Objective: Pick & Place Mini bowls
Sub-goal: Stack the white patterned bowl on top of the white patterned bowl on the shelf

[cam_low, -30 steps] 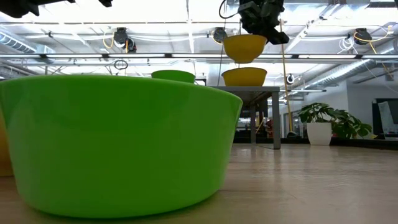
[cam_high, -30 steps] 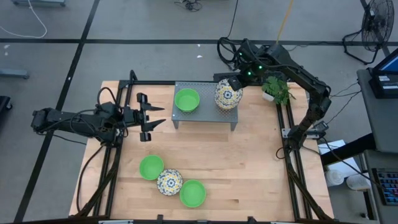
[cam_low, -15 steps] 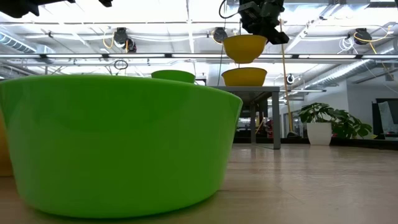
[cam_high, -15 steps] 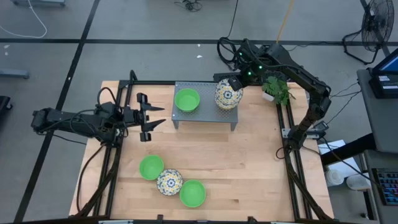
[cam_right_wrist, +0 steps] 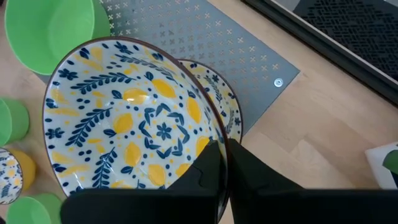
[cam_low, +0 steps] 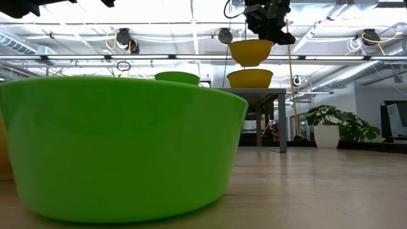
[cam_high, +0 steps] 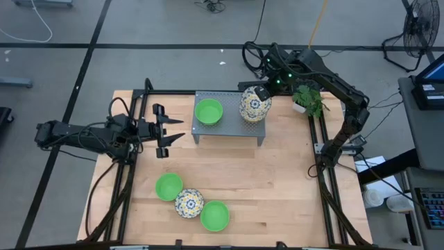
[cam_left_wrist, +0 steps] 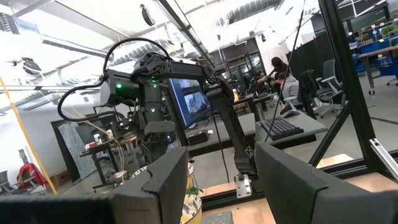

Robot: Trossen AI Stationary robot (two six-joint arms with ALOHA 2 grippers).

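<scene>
Above the grey stand (cam_high: pixel 228 117), I have a floral bowl (cam_high: pixel 254 102) pinched by its rim in the right pincer (cam_high: pixel 261 92), hanging just over a second floral bowl (cam_right_wrist: pixel 217 99) that already sits on the stand's right half. The low view shows a clear gap between the two, so the carried bowl is not yet nested. A green bowl (cam_high: pixel 208 112) rests on the stand's left half. By my reckoning that makes two bowls placed and a third about to go down.

Well away from the stand, near the tabletop's (cam_high: pixel 277 180) front edge, three bowls wait: a green one (cam_high: pixel 168 187), a floral one (cam_high: pixel 189 203) touching it, and another green one (cam_high: pixel 215 216) beside that.

The left pincer (cam_high: pixel 171 130) hovers to the left of the stand, its fingers spread and holding nothing.

Against the earlier frames I see almost no change: the carried bowl hangs in the same spot, and the left arm has not moved.
</scene>
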